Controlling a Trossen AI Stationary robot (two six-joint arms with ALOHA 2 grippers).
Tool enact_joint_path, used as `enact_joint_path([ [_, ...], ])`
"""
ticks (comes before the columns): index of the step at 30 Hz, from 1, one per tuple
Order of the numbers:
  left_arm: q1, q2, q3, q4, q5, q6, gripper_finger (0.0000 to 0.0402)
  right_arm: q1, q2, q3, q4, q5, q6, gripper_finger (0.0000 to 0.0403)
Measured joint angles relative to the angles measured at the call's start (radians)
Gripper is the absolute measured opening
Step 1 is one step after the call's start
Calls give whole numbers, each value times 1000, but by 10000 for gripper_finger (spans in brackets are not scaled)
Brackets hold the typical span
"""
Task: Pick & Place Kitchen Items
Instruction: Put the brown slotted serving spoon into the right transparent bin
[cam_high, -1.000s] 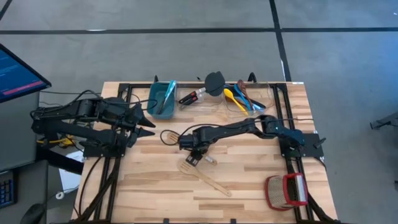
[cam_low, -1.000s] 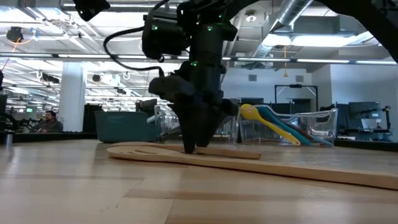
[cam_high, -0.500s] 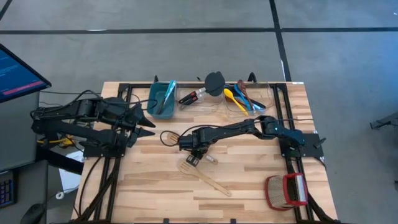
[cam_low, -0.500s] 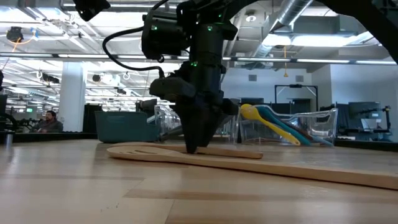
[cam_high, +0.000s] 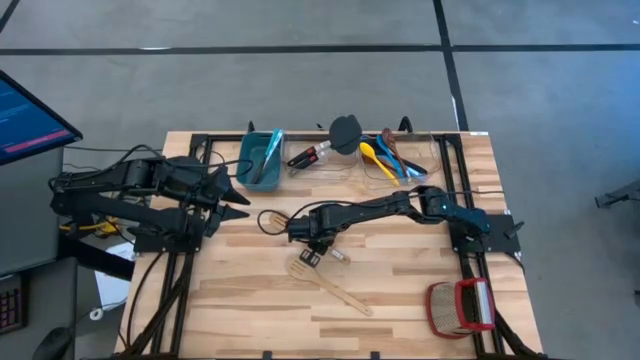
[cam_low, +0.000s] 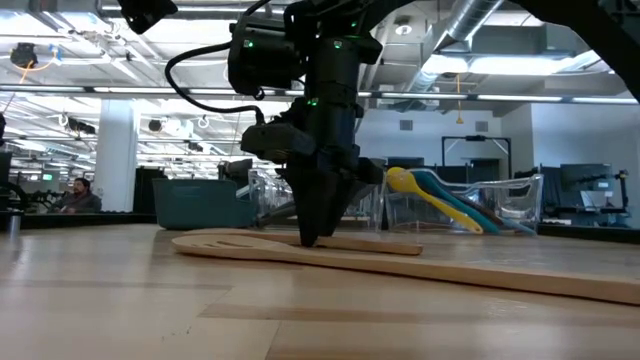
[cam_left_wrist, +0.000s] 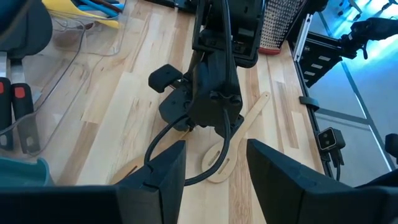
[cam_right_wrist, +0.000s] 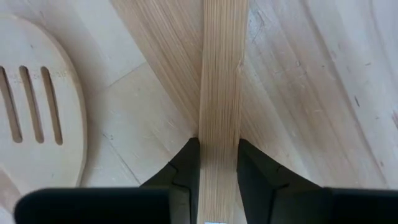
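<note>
Since a second earlier, the right gripper (cam_high: 311, 240) had narrowed its fingers (cam_right_wrist: 186, 165) until they pressed both sides of a wooden spoon handle (cam_right_wrist: 219, 112) lying mid-table, beside a slotted wooden spatula (cam_high: 330, 283). The left gripper (cam_high: 240, 198) waited at the table's left side, jaws apart, holding nothing

Two matte-black jointed arms, looped black cables, green indicator lights on the right arm (cam_low: 320, 70).

The right arm is reaching across toward the middle, its gripper (cam_high: 312, 246) pointing straight down at the tabletop (cam_high: 400, 300), fingers (cam_right_wrist: 186, 165) pressing in close together. The left gripper (cam_high: 240, 197) is waiting at the left edge, fingers parted.
</note>
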Motion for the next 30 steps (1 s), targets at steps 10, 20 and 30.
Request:
enact_joint_path([
  [10, 0, 0, 0, 0, 0, 0, 159, 0, 0, 0, 0, 0, -16, 69],
  [20, 0, 0, 0, 0, 0, 0, 159, 0, 13, 85, -37, 0, -73, 69],
  [30, 0, 0, 0, 0, 0, 0, 159, -2, 15, 153, -52, -1, -112, 69],
])
